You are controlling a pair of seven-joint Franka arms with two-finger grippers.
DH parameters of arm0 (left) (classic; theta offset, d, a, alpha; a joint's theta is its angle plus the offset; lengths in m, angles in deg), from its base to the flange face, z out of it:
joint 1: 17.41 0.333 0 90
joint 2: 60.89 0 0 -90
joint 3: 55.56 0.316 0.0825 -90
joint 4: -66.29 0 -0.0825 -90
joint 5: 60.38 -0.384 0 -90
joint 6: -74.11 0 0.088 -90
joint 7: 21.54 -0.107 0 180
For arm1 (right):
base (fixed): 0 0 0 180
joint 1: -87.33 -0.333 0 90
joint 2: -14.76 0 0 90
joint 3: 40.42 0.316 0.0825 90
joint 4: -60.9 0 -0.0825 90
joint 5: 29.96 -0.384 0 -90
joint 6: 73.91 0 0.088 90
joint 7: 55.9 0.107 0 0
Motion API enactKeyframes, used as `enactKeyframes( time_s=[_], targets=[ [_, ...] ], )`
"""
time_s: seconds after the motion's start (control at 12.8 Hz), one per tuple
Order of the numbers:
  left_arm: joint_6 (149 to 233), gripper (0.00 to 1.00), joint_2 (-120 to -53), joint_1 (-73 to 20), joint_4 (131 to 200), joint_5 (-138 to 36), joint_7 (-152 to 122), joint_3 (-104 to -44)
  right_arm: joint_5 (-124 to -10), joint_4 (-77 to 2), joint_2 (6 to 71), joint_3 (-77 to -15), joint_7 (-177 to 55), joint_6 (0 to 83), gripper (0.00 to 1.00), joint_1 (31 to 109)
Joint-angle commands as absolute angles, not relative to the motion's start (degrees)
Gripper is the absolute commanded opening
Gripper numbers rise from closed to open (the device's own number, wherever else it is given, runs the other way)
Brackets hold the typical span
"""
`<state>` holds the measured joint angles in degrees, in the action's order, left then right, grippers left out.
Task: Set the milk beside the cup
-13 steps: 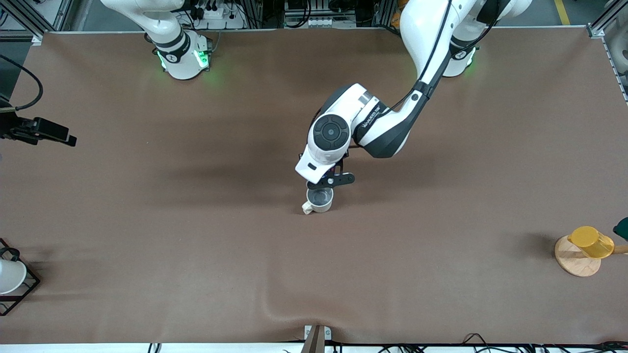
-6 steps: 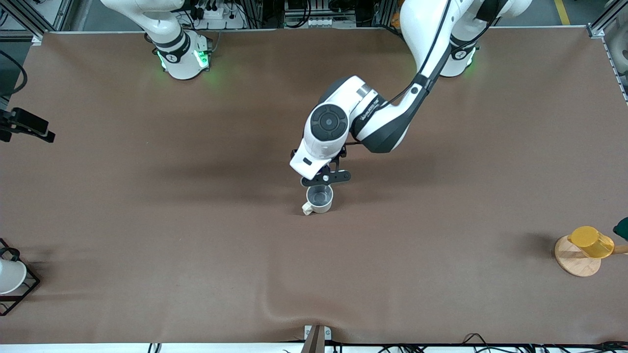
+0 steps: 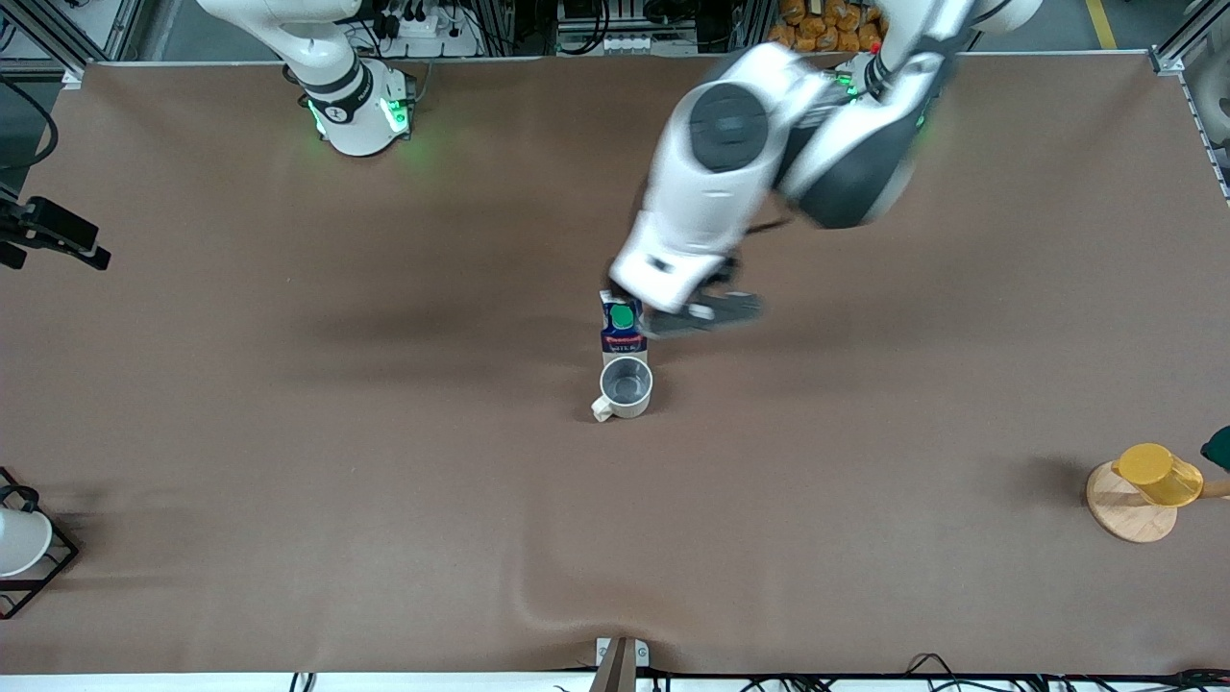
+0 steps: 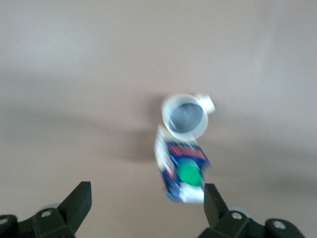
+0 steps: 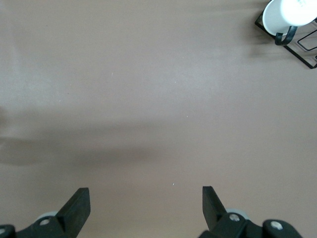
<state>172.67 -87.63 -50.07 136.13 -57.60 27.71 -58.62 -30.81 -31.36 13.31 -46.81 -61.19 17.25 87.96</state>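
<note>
The milk (image 3: 623, 327), a dark blue carton with a green cap, stands upright on the table right beside the beige cup (image 3: 625, 388), just farther from the front camera. My left gripper (image 3: 700, 313) is open and empty, raised over the table just beside the milk toward the left arm's end. In the left wrist view the milk (image 4: 183, 172) and the cup (image 4: 185, 117) lie below the open left gripper (image 4: 146, 208), with the carton close to one finger. My right gripper (image 5: 144, 208) is open and empty over bare table at the right arm's end (image 3: 58, 238).
A white cup on a black wire rack (image 3: 19, 543) stands at the right arm's end near the front camera; it also shows in the right wrist view (image 5: 292, 15). A yellow cup (image 3: 1158, 473) on a wooden disc (image 3: 1126, 514) stands at the left arm's end.
My left gripper has let go of the milk, risen and pulled back toward its base. The milk now stands uncovered beside the cup. The right gripper barely shifted.
</note>
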Motion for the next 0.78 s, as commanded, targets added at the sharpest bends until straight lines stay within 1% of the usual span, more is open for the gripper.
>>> enactKeyframes(
  time_s=[0.0, 0.16, 0.31, 0.47, 0.7],
  targets=[
    [172.28, 1.00, -85.24, -39.51, 138.09, -61.86, 21.30, -59.16, -29.78, -34.81, 10.98, -46.39, -61.53, 18.55, 1.00, 87.51],
    [170.89, 1.00, -82.79, -34.39, 138.80, -61.96, 14.00, -59.17, -29.70, -34.29, 11.24, -46.31, -61.70, 18.47, 1.00, 87.16],
    [163.27, 1.00, -79.27, -28.68, 139.07, -62.05, 2.61, -59.34, -29.70, -34.20, 11.42, -46.39, -61.79, 18.55, 1.00, 87.42],
    [159.20, 1.00, -75.68, -23.24, 139.85, -61.96, -8.04, -59.25, -29.78, -33.32, 11.60, -46.48, -61.79, 18.55, 1.00, 87.42],
    [158.57, 1.00, -65.06, -18.47, 147.48, -62.05, -21.41, -59.08, -29.78, -33.32, 11.60, -46.48, -61.79, 18.29, 1.00, 87.42]
  ],
)
